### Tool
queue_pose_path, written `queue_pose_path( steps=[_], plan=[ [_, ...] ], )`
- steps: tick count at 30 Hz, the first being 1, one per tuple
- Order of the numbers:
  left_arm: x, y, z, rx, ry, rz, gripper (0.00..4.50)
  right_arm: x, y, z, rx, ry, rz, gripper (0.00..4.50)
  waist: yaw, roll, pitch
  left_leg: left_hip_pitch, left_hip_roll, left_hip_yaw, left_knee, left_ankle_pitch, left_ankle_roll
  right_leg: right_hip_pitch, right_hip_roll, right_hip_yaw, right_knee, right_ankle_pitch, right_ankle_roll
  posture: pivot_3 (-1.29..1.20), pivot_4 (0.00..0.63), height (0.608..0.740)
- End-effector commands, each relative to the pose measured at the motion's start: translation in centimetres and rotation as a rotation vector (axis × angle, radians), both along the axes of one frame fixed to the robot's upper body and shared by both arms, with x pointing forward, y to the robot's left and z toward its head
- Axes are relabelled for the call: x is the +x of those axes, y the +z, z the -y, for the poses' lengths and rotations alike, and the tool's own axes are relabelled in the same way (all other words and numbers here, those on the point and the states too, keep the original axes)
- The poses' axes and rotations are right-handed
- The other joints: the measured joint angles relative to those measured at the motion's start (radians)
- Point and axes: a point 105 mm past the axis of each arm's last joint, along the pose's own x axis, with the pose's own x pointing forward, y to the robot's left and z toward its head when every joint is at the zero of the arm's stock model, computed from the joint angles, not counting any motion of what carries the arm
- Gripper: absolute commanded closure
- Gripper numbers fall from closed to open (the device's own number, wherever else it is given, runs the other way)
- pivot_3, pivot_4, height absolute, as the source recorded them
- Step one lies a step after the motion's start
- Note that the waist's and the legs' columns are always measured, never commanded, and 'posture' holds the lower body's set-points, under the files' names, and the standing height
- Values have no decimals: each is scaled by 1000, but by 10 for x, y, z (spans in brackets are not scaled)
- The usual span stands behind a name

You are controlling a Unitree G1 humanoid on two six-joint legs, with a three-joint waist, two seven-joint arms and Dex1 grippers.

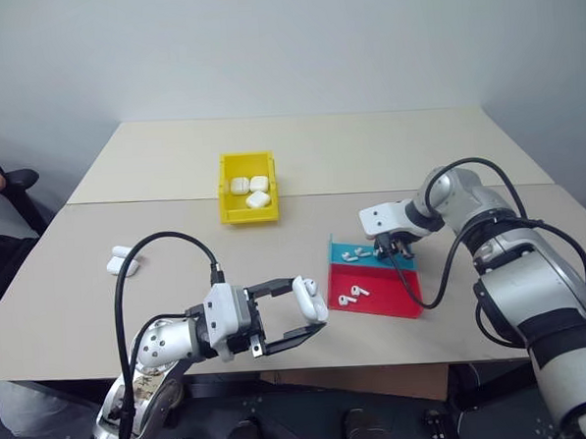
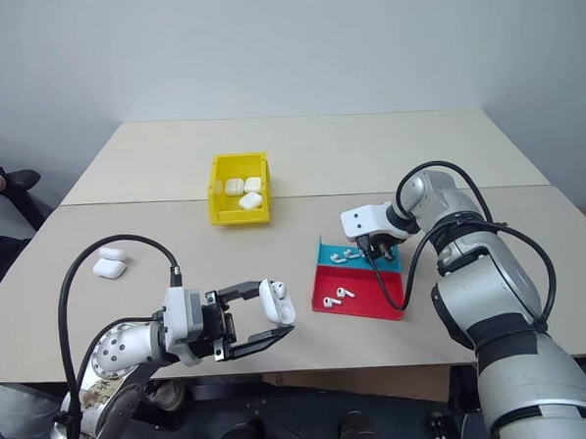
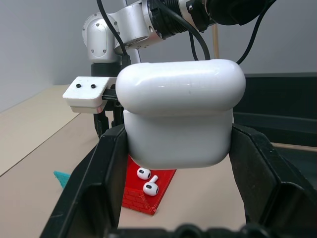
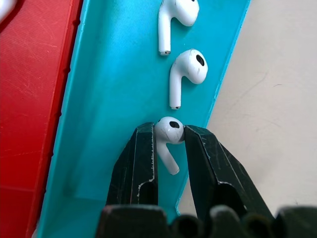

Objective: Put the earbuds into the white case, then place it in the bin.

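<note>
1. The right gripper [image 4: 168, 144] has its fingers pinched on one earbud [image 4: 168, 133], over the blue part of the tray [image 4: 114, 99].
2. Two more earbuds [image 4: 185, 69] lie just beyond it.
3. The left gripper [image 1: 303, 312] clamps a white case [image 1: 308, 299] above the table's near edge.
4. The yellow bin [image 1: 230, 211], well apart, holds three cases.

Bright, even light — soft shadows, sharp focus.

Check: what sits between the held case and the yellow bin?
Nothing: bare table separates the white case from the bin, seen from the head.
</note>
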Motion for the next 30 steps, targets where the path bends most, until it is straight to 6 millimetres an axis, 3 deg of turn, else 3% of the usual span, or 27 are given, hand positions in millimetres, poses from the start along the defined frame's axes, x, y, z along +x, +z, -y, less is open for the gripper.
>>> queue_pose_path(
  steps=[1,6,8,12,15,19,23,27,30],
  plan=[
    [-5,8,2,-5,-20,37,1725,2,8,0,14,6,32,3868,0,0,0,0,0,0,0,0,0,0,0,0,0,0,0,0,150,740],
    [-3,9,2,-8,-21,41,1725,3,13,-1,41,0,45,3868,0,0,0,0,0,0,0,0,0,0,0,0,0,0,0,0,150,740],
    [-3,11,2,-12,-21,46,1725,5,24,-3,74,11,80,3868,0,0,0,0,0,0,0,0,0,0,0,0,0,0,0,0,150,740],
    [1,20,0,-40,-10,59,1725,5,61,-9,247,11,163,3868,1,0,0,0,0,0,0,0,0,0,0,0,0,0,0,0,150,740],
    [4,28,0,-64,0,71,1725,-8,97,-14,455,10,201,3868,4,0,0,0,0,0,0,0,0,0,0,0,0,0,0,0,150,740],
    [10,37,0,-99,4,79,1725,-52,144,-22,841,3,158,3868,18,0,0,0,0,-1,0,1,2,1,0,0,0,0,0,0,150,740],
    [18,46,3,-127,-1,82,1725,-110,176,-34,1252,60,57,3868,31,0,0,0,0,-1,0,1,1,1,0,0,0,-1,0,0,150,740],
    [26,52,8,-145,-10,81,1725,-155,184,-40,1579,141,3,3868,33,0,0,1,0,-2,4,0,0,5,0,-1,0,0,1,0,150,740],
    [31,59,12,-176,-23,77,1725,-180,176,-47,1769,170,-78,3868,30,-1,0,3,0,-2,8,-3,-5,10,0,-1,-2,0,1,0,150,740]
  ],
)
